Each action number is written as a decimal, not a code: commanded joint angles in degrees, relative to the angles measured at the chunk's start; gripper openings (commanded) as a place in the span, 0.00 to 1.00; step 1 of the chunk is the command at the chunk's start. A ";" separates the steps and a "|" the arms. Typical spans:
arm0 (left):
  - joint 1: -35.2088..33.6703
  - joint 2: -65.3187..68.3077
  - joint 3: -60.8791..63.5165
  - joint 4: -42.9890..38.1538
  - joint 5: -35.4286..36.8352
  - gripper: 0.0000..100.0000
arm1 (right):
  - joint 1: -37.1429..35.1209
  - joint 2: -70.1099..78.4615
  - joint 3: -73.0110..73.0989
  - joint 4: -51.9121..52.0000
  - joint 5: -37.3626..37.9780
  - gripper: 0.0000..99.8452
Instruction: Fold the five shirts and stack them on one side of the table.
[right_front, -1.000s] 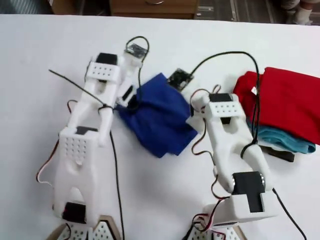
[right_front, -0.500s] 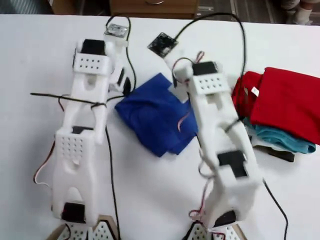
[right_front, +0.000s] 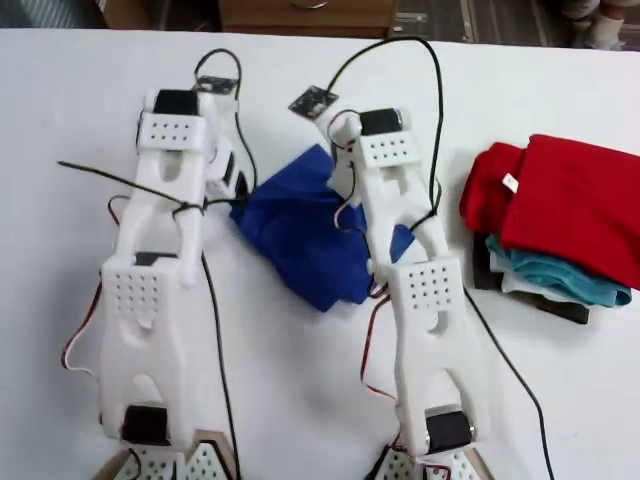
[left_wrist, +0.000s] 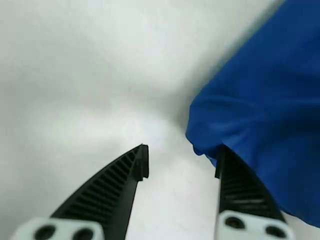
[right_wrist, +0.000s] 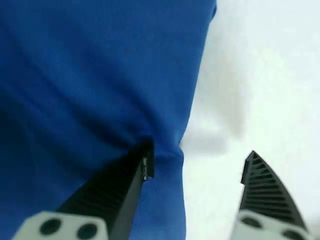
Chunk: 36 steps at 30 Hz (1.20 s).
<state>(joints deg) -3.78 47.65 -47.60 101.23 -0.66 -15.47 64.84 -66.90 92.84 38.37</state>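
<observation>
High view: blue shirt (right_front: 300, 245), crumpled, mid-table (right_front: 70, 110), between the two arms. At the right edge, red shirt (right_front: 570, 200) folded on top of teal shirt (right_front: 560, 278).
Left wrist view: left gripper (left_wrist: 182, 162) released, fingers apart; one finger at the blue shirt's left edge, the other over bare table.
Right wrist view: right gripper (right_wrist: 197, 165) released; one finger on the blue shirt, the other over bare table.

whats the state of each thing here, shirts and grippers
blue shirt: rumpled, not neatly folded, on the table between the arms
red shirt: folded, top of the stack
teal shirt: folded, under the red shirt
left gripper: open, at the blue shirt's edge
right gripper: open, straddling the blue shirt's edge
</observation>
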 joint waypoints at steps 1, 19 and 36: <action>1.23 -0.70 0.75 1.14 0.62 0.24 | -0.75 3.21 -6.33 3.47 0.26 0.29; 1.76 -0.09 0.22 1.05 0.18 0.24 | -2.59 -7.69 -8.88 4.88 6.86 0.29; 1.85 -0.09 0.22 0.70 0.18 0.24 | -1.80 -7.96 9.05 0.31 13.19 0.29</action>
<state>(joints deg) -2.29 48.18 -46.64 101.23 -0.66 -19.69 60.44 -59.43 94.68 49.89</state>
